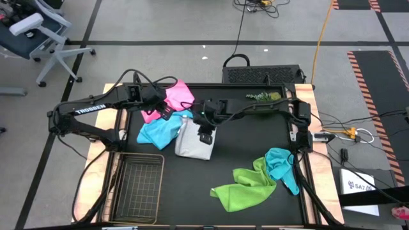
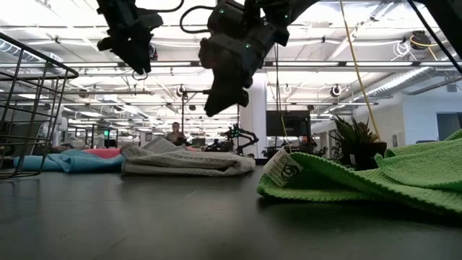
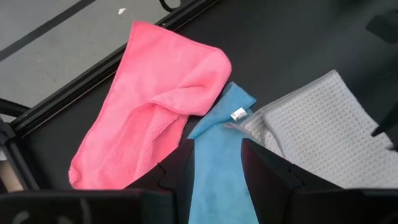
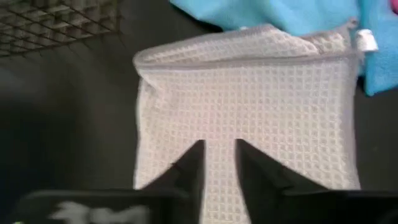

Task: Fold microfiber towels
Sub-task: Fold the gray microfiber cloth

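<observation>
While raised, right pincer (image 4: 219, 163) hangs above grey-white towel (image 4: 249, 106).

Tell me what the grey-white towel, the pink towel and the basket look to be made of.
Grey-white towel: woven cloth with a waffle grid of small squares and a stitched hem, matte; probably microfiber.
Pink towel: soft fuzzy pile, matte, with a limp rolled edge; plush microfiber by the look.
Basket: thin dark wire mesh, apparently metal; any coating cannot be told.
</observation>
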